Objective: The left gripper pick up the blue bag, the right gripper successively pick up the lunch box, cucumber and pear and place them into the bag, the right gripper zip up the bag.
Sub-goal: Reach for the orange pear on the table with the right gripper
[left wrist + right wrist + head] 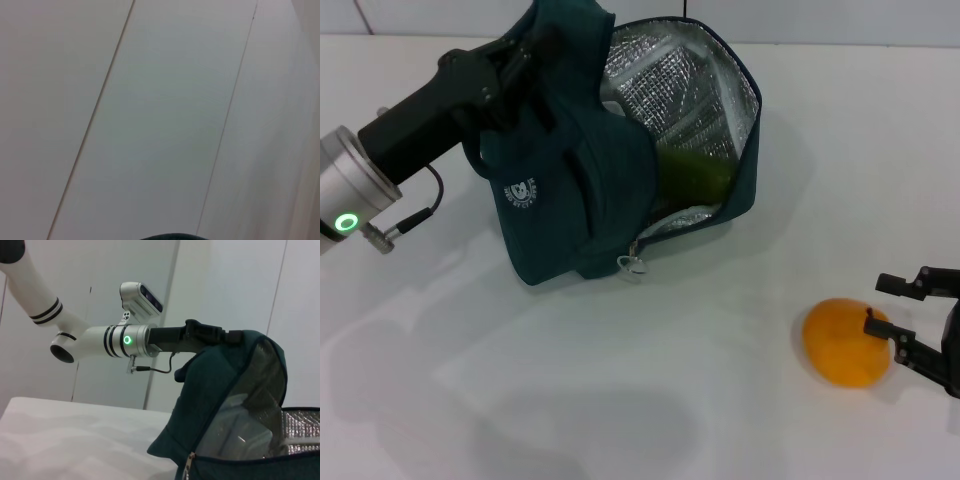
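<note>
Across the white tabletop (620,400), smooth and matte, bare ahead of the bag.

Up at the far middle, the blue bag (570,200): dark teal woven fabric, soft and slumped, tipped over toward the pear with its mouth gaping. Held that way on purpose, most likely, so that loads can go in from that side. Inside, crinkled silver foil lining (670,80), quilted and shiny.

Against the bag's top, on the side away from the pear, the left gripper (515,60), black and angular, pinching the padded handles and keeping the mouth raised; fingertips buried in fabric, so grip judged from the way the bag hangs.

Within the bag, seen from the right wrist view, the lunch box (240,435): clear hard plastic, rounded corners, already packed. Beside it, low in the bag's mouth, the cucumber (695,175), glossy green, also stowed.

Well apart from the bag, nearer the robot on the mouth side, the pear (845,343): round, orange-yellow, smooth-skinned, short dark stem, resting on the table, not yet lifted.

Just beyond the pear from the bag, the right gripper (892,315), fingers partly open, tips at the fruit's stem end, probably lining up to close on it.

At the bag's lower seam, a small ring zipper pull (633,266), dangling, unused.
</note>
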### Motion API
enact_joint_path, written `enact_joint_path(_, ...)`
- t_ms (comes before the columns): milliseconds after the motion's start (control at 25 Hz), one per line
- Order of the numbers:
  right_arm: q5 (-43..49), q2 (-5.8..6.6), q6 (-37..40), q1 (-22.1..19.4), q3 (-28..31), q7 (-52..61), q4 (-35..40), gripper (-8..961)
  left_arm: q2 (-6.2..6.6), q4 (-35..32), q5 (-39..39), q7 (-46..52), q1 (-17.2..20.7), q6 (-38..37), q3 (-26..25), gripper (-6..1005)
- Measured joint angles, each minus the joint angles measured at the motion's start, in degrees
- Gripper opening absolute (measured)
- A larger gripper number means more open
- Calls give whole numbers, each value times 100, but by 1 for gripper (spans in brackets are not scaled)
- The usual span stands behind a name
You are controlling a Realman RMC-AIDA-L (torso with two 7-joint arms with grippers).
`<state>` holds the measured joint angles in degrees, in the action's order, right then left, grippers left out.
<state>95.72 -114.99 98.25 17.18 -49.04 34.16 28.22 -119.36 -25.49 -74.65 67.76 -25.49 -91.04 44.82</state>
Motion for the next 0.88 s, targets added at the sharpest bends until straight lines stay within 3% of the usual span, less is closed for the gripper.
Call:
enact_joint_path(800, 70, -5, -231, 77, -71, 21, -161, 352, 0, 0, -6, 0, -8, -2, 10, 43)
enact_joint_path(880, 70, -5, -258, 97, -70, 36, -209, 308, 1, 0, -6, 0, -13, -2, 9, 43)
